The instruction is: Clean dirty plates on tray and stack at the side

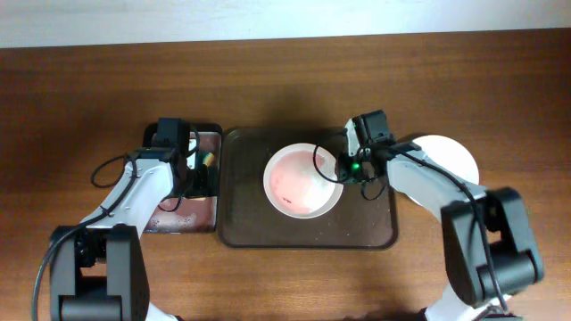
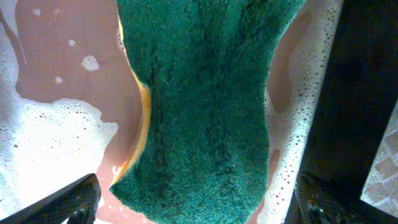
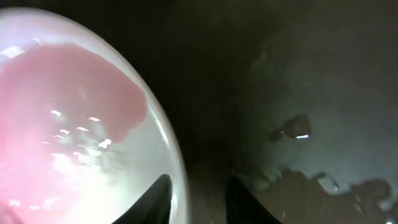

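Centrally, the wooden tabletop [image 1: 285, 80] carries the tray [image 1: 259, 230], a dark brown rectangle that fills the middle of the overhead frame. Left of it and just beside it sits a smaller tray [image 1: 183, 214] with a black rim and a pinkish base. The left wrist view shows this base wet and edged with white foam [image 2: 37, 155].

One dirty plate [image 1: 299, 183] lies on the large tray, a little right of its middle, with a pale red smear across its centre. A white plate [image 1: 451, 153] rests on the tabletop off the tray's upper right corner, partly hidden by the right arm. Whether it is a single plate or several cannot be told.

A green sponge [image 2: 205, 106] with a yellow layer lies in the soapy smaller tray. The left gripper [image 2: 196, 205] hangs over it, jaws spread wide with one fingertip on either side of the sponge, and no contact shows.

The right gripper [image 3: 198, 202] sits at the dirty plate's right edge. Its jaws are partly apart and straddle the rim, one finger over the plate, the other over the tray.
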Controlling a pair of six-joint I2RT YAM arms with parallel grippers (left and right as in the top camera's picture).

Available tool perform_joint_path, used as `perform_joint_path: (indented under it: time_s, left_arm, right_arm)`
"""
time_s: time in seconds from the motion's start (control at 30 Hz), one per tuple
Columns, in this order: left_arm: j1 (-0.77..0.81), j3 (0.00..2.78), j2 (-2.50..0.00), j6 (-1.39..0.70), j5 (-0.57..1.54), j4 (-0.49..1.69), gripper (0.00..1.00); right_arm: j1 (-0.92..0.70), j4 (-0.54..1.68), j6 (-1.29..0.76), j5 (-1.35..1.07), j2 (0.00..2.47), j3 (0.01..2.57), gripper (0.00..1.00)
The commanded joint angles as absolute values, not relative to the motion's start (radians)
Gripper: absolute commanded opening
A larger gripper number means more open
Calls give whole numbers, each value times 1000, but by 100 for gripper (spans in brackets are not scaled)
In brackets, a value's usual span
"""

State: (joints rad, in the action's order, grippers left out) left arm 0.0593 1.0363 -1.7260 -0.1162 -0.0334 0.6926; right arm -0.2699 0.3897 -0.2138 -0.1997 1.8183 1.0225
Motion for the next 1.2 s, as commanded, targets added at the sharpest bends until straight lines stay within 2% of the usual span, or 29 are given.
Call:
perform_joint_path:
  time_s: [0.0, 0.07, 0.17, 0.23, 0.3, 0.37, 0.4, 0.5, 0.67, 0.87, 1.03, 1.13, 1.17]
  left_arm:
    - [56, 1042, -1711, -111, -21, 693, 99]
    - [56, 1042, -1711, -111, -22, 693, 99]
    - [56, 1042, -1711, -111, -21, 693, 99]
    - [56, 1042, -1711, -111, -21, 693, 99]
    - [56, 1042, -1711, -111, -21, 693, 99]
    - [56, 1042, -1711, -111, -21, 693, 99]
    - [56, 1042, -1711, -111, -21, 693, 99]
    - [56, 1042, -1711, -111, -21, 693, 99]
    - [56, 1042, -1711, -111, -15, 693, 99]
    - [56, 1042, -1711, -111, -14, 685, 99]
    - [56, 1042, -1711, -111, -60, 577, 97]
    - [56, 1036, -1734, -111, -102, 540, 92]
    - [56, 1027, -1752, -111, -102, 529, 84]
  right_arm:
    - [-269, 405, -192, -239, 1866, 1020, 4]
    - [-269, 429, -278, -286, 1865, 1020, 4]
    - [-269, 604, -702, -333, 1864, 1020, 4]
    - [-269, 658, -847, -357, 1864, 1020, 4]
    - [-269, 641, -846, -412, 1864, 1020, 5]
    - [-267, 627, -843, -347, 1864, 1020, 31]
    - [-267, 613, -834, -296, 1864, 1020, 32]
    - [-267, 476, -616, -197, 1864, 1020, 31]
    - [-268, 500, -529, -163, 1866, 1020, 4]
    - [-268, 588, -531, -236, 1866, 1020, 4]
    - [-268, 588, -531, -235, 1866, 1020, 4]
    - [-268, 588, -531, -236, 1866, 1020, 4]
    - [-268, 588, -531, -235, 1866, 1020, 4]
